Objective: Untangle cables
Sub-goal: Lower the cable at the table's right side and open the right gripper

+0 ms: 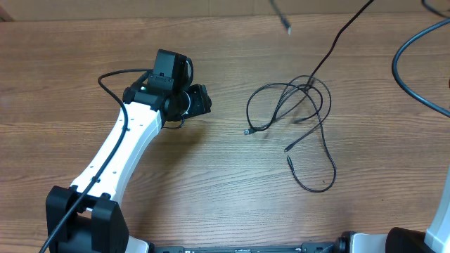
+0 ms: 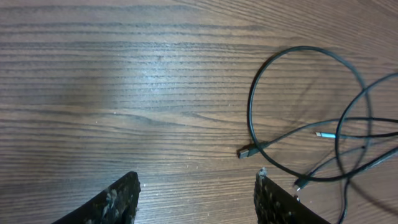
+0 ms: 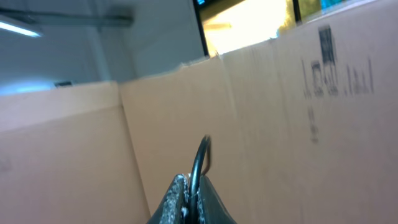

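The left hand [image 1: 202, 100] hovers low over the wooden worktop [image 1: 211, 183] with its jaws partly apart and nothing between them. In the left wrist view its two dark fingers [image 2: 118, 202] frame bare wood.

The cables [image 1: 307, 86] lie in a loose tangle on the worktop to the right of the left hand, apart from it and untouched. Several thin black loops cross one another there. From the left wrist view, the part of the tangle closest to that hand is a round loop [image 2: 250, 109] ending in a small black plug [image 2: 244, 152], which lies just ahead of the right-side finger. A silver-tipped plug [image 2: 323, 134] lies farther to the right, inside the loop.

One strand rises from the tangle and runs away from the left hand, up and out past the far edge of the overhead view.

The right hand [image 3: 189, 199] is out of the overhead view. Its own camera shows it lifted and facing a cardboard box [image 3: 280, 124], fingers pinched tight on a thin black cord [image 3: 200, 155] that arches up from between them.
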Available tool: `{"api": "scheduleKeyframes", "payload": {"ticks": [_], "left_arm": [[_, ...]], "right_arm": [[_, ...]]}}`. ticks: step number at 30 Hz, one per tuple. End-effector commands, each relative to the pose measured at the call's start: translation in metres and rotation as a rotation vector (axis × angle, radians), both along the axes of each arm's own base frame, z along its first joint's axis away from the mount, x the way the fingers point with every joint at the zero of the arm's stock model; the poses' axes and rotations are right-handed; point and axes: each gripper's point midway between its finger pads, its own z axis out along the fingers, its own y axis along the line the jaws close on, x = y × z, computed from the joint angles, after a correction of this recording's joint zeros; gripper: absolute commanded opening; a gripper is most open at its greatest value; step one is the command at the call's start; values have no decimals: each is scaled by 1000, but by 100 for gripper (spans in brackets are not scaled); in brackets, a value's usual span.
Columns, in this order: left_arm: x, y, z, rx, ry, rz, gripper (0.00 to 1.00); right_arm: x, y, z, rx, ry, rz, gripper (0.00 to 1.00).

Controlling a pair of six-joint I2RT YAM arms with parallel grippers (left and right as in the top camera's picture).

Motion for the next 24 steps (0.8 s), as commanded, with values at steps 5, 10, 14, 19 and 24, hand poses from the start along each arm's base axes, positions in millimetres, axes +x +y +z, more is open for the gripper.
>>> {"api": "scheduleKeyframes", "payload": {"ticks": [5, 10, 14, 19, 24], "left_arm": [[0, 2, -5, 11, 7, -7, 58], [0, 2, -5, 11, 7, -7, 56], [0, 2, -5, 11, 7, -7, 56], [-1, 3, -5, 13, 11, -7, 56], [-2, 3, -6, 14, 15, -8, 56]], "right_arm": [[-25, -10, 48, 207, -66, 4, 4], [-14, -26, 47, 281, -34, -73, 4], [15, -45, 9, 271, 115, -215, 4], [51, -98, -72, 134, 341, -594, 4], [57, -166, -134, 49, 532, -911, 4]]}}
